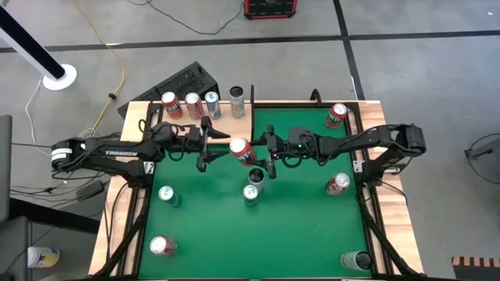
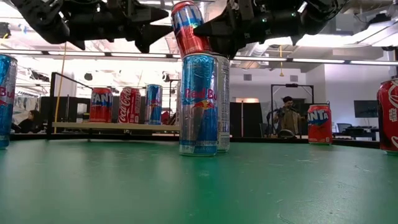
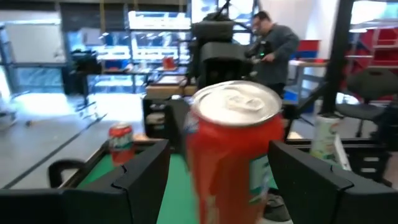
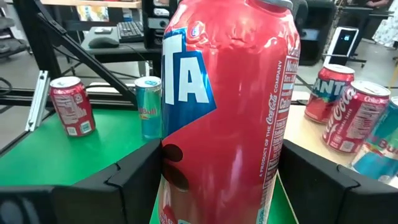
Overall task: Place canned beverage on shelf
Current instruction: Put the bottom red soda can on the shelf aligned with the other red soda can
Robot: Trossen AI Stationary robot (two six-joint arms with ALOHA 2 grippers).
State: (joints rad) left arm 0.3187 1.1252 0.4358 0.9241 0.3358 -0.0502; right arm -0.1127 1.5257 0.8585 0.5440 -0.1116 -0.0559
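While both dark arms meet over the middle of the green felt bench, one red Fanta can hangs tilted in the air between them, clear of the felt. It is a smooth aluminium cylinder with a dented side, a blue-and-white logo and a silver pull-tab lid.

The left gripper sits at the can's lid end. Its jaws are spread to either side of the lid, and a gap shows beside one of them in its wrist view. Beyond and a little left of these jaws lies the shelf, a flat rectangular board of pale grained wood. It carries four upright cans in a row: a red Fanta, a red Coca-Cola, a blue Red Bull and a slim grey-topped one. On the near side of these jaws, two cans stand well apart on the felt: a teal-topped one and a red-and-silver one.

Just near of the held can stand two tall slim cans, touching or nearly so: a blue-and-silver Red Bull and a dark-topped one.

The right gripper pinches the held can across its body, jaws pressed against both sides. Further right, three more cans stand on the felt: a red one beyond these jaws, a red one nearer, and a dark one at the near corner.

That makes twelve cans: four on the shelf, seven on the felt and one aloft.
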